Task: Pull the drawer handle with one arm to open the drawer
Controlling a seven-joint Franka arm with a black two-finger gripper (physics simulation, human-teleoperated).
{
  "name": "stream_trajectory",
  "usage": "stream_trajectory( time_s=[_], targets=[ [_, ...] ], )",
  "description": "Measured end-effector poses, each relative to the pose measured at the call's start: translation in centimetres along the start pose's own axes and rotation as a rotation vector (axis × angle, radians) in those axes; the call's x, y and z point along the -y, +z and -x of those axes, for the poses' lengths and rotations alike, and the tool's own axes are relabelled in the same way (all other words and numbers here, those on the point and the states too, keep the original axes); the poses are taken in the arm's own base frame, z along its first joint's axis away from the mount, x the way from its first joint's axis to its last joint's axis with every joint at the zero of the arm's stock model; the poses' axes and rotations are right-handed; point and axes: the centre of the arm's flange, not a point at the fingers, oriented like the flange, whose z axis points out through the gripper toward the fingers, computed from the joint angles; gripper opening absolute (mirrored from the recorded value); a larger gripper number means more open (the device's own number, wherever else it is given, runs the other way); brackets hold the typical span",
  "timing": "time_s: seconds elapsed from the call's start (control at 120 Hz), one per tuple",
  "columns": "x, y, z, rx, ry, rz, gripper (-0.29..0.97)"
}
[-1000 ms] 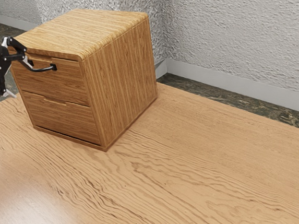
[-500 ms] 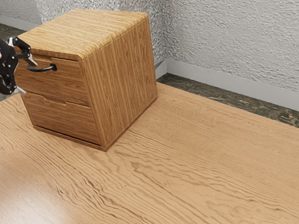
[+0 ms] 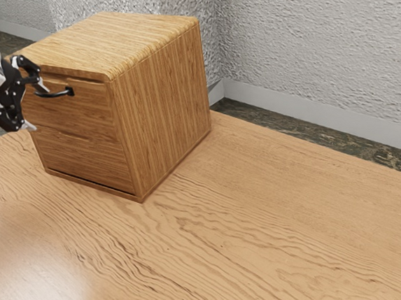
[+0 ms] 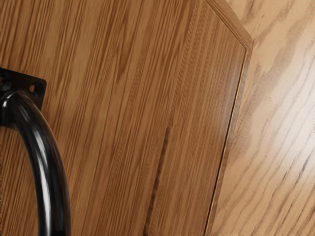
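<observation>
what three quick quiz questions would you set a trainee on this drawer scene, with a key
1. True or false: the wooden cabinet stands on the floor.
2. The handle is: A black, B silver, C wooden.
3. Fill in: the gripper is at the handle of the ____ of the two drawers.
Key: 1 false, it stands on the table; 2 A; 3 upper, that is the upper drawer.
</observation>
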Motion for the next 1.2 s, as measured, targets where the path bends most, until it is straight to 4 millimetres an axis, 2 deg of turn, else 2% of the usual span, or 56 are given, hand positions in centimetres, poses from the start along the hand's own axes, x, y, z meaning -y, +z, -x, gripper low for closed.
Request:
stream_trajectory(
  time_s=[0.383,0.467,0.542,0.608,1.2],
  targets=[
    [-2.6,-1.2,1.6,0.025,-0.056,0.010,0.71],
    [-3.2,-1.3,1.8,0.028,-0.065,0.015,0.65],
    [-4.0,-1.6,1.7,0.030,-0.070,0.015,0.64],
    [-4.8,-1.8,1.8,0.033,-0.077,0.018,0.70],
    [-10.6,-5.2,2.8,0.023,-0.136,-0.008,0.67]
  ],
)
